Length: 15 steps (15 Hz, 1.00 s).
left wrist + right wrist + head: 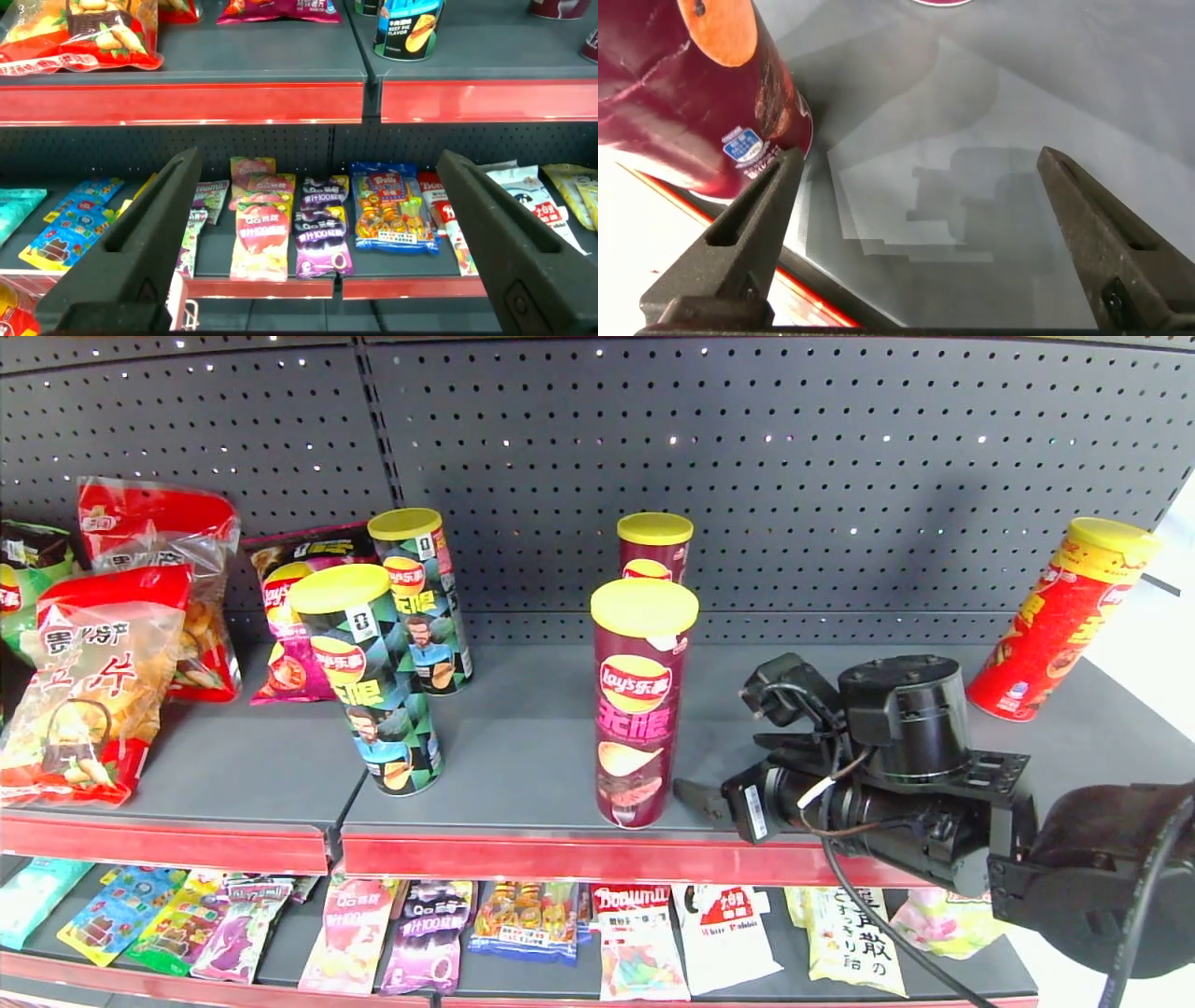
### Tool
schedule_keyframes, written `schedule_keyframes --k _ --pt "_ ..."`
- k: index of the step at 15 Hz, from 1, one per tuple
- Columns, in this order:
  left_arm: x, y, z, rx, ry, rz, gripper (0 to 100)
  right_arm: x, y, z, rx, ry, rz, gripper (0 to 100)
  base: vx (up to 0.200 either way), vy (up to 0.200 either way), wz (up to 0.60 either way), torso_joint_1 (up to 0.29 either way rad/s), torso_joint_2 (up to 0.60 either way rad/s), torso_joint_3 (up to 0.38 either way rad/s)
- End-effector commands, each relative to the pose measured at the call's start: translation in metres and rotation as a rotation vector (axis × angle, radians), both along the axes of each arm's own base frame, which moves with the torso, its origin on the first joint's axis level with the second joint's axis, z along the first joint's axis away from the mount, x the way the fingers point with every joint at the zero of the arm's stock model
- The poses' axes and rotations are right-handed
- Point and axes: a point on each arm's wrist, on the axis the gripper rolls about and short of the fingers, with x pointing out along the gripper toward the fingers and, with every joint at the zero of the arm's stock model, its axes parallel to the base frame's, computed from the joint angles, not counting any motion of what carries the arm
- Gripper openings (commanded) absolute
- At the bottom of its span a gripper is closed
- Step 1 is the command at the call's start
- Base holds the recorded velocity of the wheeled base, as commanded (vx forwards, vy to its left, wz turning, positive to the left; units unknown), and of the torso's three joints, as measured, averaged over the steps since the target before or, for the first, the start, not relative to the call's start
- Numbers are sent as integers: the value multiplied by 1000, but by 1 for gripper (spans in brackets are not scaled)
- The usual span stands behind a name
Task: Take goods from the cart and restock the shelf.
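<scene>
Maroon chip can (642, 700) upright at shelf (523, 747) front edge; right gripper (915, 168) spread wide, holding nothing, just beside it; judged best: back off straight, no sideways sweep

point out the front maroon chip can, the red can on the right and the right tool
front maroon chip can (637, 709), head view, on its front label
red can (1060, 625), head view, middle of its body
right tool (917, 163), right wrist view, midway between its fingertips

A round yellow-and-red logo (635, 683) above large characters stands on the tall maroon cardboard crisp can (642, 756); a small white number tag (362, 622) sits on the green-patterned cylindrical can (383, 728).
</scene>
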Motion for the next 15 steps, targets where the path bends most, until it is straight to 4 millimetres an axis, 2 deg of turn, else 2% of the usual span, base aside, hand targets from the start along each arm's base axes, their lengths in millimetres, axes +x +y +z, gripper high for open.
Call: schedule_keyframes --k 1,4,7,11,13,15 --pt "0 0 0 0 0 0 100 -4 -6 7 14 -17 -10 100 0 0 0 0 0 0" --pt "0 0 0 0 -2 0 100 -17 -16 17 38 -39 -23 100 0 0 0 0 0 0" --pt "0 0 0 0 0 0 100 -20 -19 9 20 -12 -22 100 0 0 0 0 0 0" --pt "0 0 0 0 0 0 100 -10 -8 0 3 10 -11 100 0 0 0 0 0 0" --pt "0 0 0 0 0 0 100 -7 -1 1 10 2 -1 100 0 0 0 0 0 0" --pt "0 0 0 -2 0 0 100 -8 4 -3 -3 12 13 100 0 0 0 0 0 0"
